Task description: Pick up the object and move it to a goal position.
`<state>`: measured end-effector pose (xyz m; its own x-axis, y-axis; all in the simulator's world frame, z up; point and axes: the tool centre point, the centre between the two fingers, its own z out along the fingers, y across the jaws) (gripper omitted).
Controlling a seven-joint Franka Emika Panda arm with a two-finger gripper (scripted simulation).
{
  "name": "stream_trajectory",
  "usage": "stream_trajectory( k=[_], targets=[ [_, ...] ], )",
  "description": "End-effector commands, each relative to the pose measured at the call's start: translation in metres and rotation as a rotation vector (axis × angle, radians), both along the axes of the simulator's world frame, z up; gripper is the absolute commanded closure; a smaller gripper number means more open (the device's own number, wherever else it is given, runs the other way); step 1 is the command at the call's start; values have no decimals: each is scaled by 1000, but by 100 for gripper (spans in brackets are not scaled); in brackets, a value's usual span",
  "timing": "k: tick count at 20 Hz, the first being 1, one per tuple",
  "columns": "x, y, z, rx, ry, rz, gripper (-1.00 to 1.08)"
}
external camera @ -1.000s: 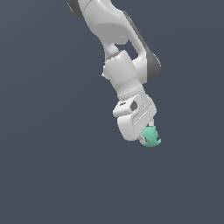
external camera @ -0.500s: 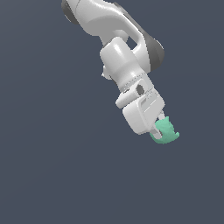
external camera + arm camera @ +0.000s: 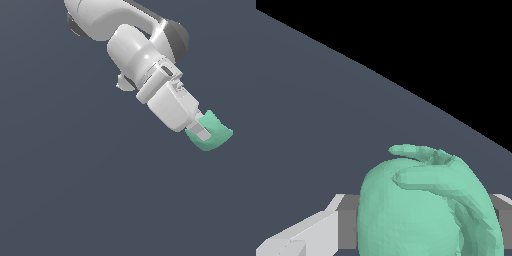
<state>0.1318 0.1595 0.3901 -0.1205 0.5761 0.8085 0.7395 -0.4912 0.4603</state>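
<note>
The mint-green object (image 3: 214, 132) is a small rounded lump held between the fingers of my white gripper (image 3: 204, 131), up in the air against the plain dark grey ground. One finger (image 3: 202, 131) crosses its near face. The gripper is shut on it and tilts toward the exterior view's right. In the wrist view the object (image 3: 426, 210) fills the near field, with a white finger (image 3: 306, 235) beside it.
Only the flat dark grey floor (image 3: 75, 190) shows around the arm. In the wrist view the floor (image 3: 331, 125) ends at a straight edge with black beyond it.
The arm has swung toward the exterior view's right and come nearer the camera, carrying the object in the shut gripper.
</note>
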Motion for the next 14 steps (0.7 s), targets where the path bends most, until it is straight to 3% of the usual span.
stream_trajectory(
  k=[1,8,14],
  targets=[
    [-2,3,18,19,-44,27,108],
    [-9,9,50,57,-125,85,108],
    [-13,12,61,71,-155,109,108]
  ],
)
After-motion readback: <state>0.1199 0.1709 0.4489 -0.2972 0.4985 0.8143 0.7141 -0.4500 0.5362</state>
